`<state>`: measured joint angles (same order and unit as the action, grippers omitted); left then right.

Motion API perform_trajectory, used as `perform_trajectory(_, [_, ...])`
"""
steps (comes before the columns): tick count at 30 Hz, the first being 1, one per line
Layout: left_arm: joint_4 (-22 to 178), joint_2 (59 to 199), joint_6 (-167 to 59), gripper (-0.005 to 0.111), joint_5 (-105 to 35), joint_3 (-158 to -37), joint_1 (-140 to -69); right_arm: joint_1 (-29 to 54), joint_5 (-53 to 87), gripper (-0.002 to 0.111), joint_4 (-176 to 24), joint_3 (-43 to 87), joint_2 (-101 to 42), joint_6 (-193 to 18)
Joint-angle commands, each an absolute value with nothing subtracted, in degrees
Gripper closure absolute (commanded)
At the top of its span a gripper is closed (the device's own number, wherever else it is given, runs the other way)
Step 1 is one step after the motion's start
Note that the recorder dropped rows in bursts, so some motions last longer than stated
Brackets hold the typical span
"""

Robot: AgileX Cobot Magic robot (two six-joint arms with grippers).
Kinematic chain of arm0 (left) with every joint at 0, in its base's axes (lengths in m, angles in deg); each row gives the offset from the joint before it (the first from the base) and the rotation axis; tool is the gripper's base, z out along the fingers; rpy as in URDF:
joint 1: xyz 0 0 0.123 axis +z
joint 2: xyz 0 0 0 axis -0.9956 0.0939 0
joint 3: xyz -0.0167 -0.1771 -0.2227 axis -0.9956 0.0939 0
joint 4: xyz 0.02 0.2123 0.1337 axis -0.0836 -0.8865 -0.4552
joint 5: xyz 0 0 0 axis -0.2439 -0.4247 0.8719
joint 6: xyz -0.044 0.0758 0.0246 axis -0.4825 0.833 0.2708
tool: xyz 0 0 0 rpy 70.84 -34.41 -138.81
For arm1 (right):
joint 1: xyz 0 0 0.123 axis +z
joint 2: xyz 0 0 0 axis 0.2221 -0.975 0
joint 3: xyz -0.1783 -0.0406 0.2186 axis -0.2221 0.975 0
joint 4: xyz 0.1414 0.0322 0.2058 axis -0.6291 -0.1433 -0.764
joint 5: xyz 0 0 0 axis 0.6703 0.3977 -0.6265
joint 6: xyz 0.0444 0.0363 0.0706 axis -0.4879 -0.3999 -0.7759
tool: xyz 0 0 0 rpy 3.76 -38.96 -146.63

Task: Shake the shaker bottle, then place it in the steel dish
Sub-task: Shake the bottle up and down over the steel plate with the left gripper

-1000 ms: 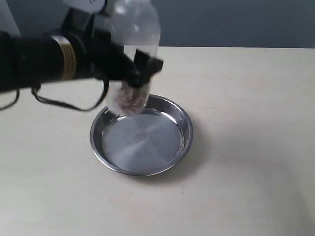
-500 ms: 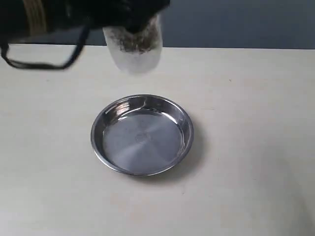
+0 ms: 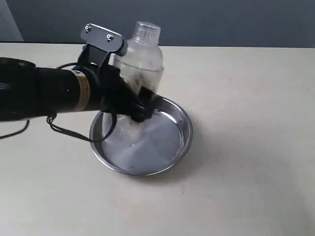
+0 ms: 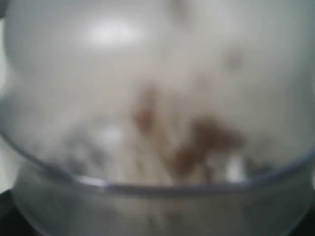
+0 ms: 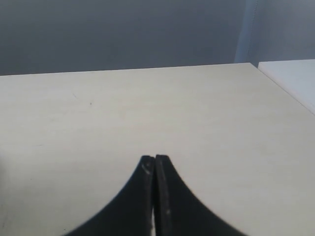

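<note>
The shaker bottle [image 3: 140, 61] stands upright, cap up, its frosted body over the far left part of the steel dish [image 3: 179, 135]; I cannot tell whether its base touches the dish. My left gripper [image 3: 139, 105] is shut on the bottle's lower body, the black arm reaching in from the left. In the left wrist view the shaker bottle [image 4: 157, 98] fills the picture, blurred, with brown-white granules inside. My right gripper [image 5: 155, 160] is shut on nothing above bare table, and is out of the exterior view.
The beige table [image 3: 246, 98] spreads all round the dish. A black cable [image 3: 74, 135] hangs under the left arm. A dark grey wall runs behind the table's far edge. A white surface [image 5: 295, 78] adjoins the table in the right wrist view.
The bottle was higher over the dish with its cap hidden, then came down upright over the dish's far left part, still in the left gripper.
</note>
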<state>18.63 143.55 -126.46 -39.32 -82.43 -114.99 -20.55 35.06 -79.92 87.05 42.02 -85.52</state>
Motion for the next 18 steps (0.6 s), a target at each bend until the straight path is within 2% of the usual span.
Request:
perform_trajectory(1, [18.24, 134.31, -126.43, 0.106, -43.73, -89.01, -114.99, -20.74, 34.36, 0.109, -79.93, 87.12, 42.29, -85.41])
perform_trajectory(5, [19.71, 143.71, -126.51, 0.106, -44.12, -81.72, -115.12, -20.74, 34.36, 0.109, -79.93, 87.12, 42.29, -85.41])
perform_trajectory(11, [19.8, 136.29, -125.06, 0.106, -51.28, -88.77, -115.39, -20.74, 34.36, 0.109, -79.93, 87.12, 42.29, -85.41])
perform_trajectory(16, [17.55, 148.07, -125.74, 0.106, -47.24, -83.18, -117.46, -20.74, 34.36, 0.109, -79.93, 87.12, 42.29, -85.41])
perform_trajectory(18, [17.05, 145.46, -126.88, 0.106, -49.45, -86.05, -117.46, -20.74, 34.36, 0.109, -79.93, 87.12, 42.29, -85.41])
